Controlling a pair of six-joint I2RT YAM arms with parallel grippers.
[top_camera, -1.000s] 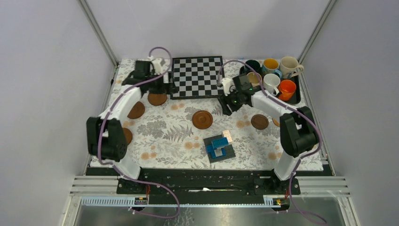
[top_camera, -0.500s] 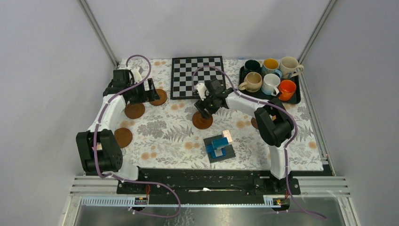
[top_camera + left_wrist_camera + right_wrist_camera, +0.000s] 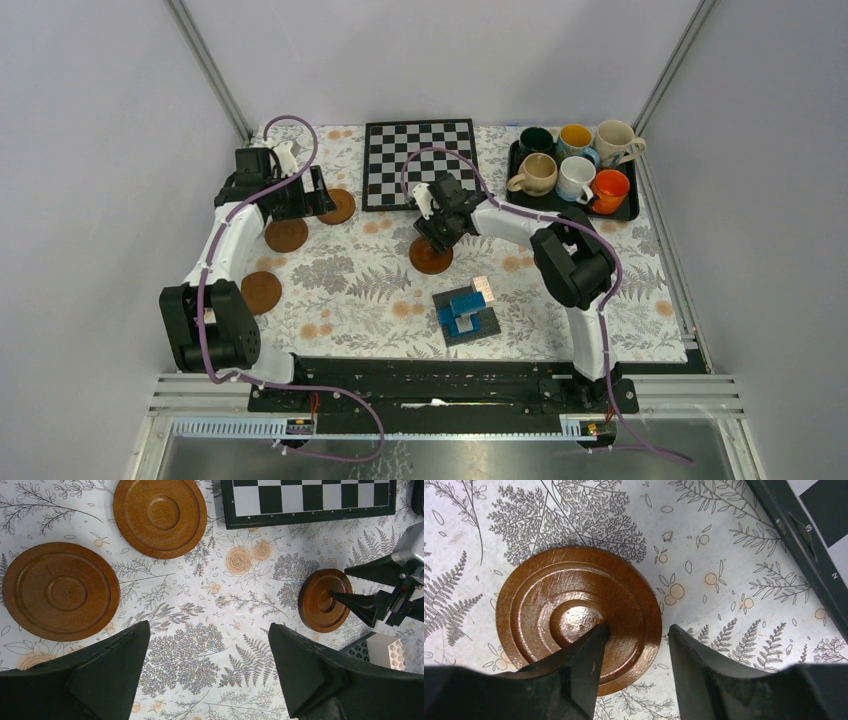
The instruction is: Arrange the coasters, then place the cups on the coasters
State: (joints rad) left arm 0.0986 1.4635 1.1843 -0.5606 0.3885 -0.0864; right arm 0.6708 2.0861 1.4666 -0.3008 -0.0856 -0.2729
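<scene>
The right pincer (image 3: 636,632) stands about half open over the middle coaster (image 3: 569,595), which lies flat on the flowered cloth of the bench (image 3: 350,290) just in front of the chessboard (image 3: 418,162). Its jaws straddle the disc's rim: one fingertip (image 3: 591,645) sits over the round hollow at the centre, while the other is outside the edge, with a thin strip of cloth showing between it and the wood. Whether the inner tip presses on the coaster cannot be told.

The left pincer (image 3: 209,629) is spread wide and holds nothing. It hangs above bare cloth on the left side of the bench. Two more coasters lie flat ahead of it, one (image 3: 160,517) beside the chessboard's corner and one (image 3: 60,590) nearer the bench's left edge, close together but apart. A fourth coaster (image 3: 262,292) lies nearer the arm bases on the left.

The six cups (image 3: 575,165) stand together, upright, in the black tray (image 3: 622,214) at the far right corner.
</scene>
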